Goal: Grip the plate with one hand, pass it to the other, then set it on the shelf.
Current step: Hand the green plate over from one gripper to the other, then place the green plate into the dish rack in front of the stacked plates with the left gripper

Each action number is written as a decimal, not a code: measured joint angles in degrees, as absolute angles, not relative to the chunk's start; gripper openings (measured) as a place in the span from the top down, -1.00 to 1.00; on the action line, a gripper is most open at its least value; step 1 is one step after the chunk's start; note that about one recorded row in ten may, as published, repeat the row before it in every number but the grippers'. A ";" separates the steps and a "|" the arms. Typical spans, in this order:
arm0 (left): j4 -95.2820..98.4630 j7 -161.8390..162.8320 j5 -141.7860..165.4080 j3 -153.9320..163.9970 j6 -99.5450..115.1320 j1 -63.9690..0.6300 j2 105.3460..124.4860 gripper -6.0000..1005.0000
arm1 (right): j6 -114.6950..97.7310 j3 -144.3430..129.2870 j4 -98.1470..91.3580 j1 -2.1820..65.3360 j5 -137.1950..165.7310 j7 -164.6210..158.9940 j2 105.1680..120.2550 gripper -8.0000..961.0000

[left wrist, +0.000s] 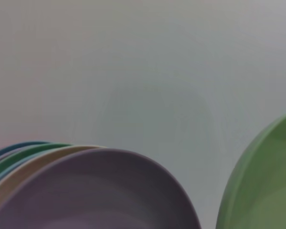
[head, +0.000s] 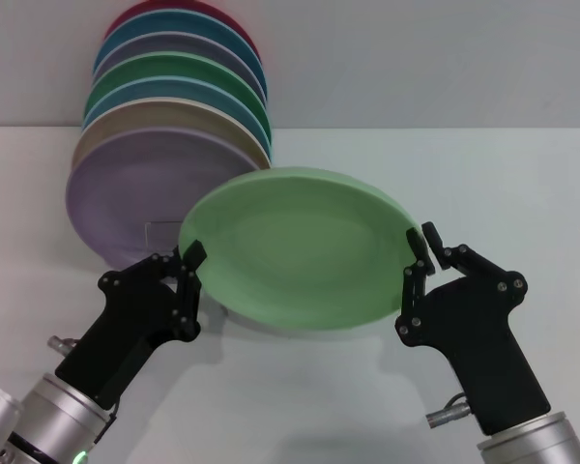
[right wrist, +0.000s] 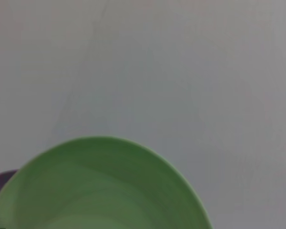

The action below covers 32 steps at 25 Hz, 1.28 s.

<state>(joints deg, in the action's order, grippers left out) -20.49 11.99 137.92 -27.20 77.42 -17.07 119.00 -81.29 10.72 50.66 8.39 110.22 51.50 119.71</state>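
Head view: plate (head: 300,246) hides most of the clear shelf (head: 164,232).

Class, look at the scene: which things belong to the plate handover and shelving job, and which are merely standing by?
In the job: plate, held off the table between left gripper and right gripper, each at a rim; shelf, barely visible.

Standing by: stack of coloured plates; lilac plate at its front; table.
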 joint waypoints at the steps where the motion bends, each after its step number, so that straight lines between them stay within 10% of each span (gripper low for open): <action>1: -20.52 11.65 137.90 -27.36 77.46 -16.96 119.00 0.92 | -81.29 10.70 50.63 8.43 110.22 51.49 119.68 0.95; 14: -20.33 11.76 137.88 -30.88 79.60 -15.46 118.53 0.92 | -91.47 5.56 43.39 9.52 112.75 41.37 119.23 0.43; 32: -14.05 11.56 138.40 -39.11 93.81 -16.60 118.15 0.92 | -85.83 7.51 34.58 11.79 112.48 34.84 119.43 0.43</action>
<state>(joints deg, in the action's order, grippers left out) -14.05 11.56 138.40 -39.11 93.81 -16.60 118.15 -85.83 7.51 34.58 11.79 112.48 34.84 119.43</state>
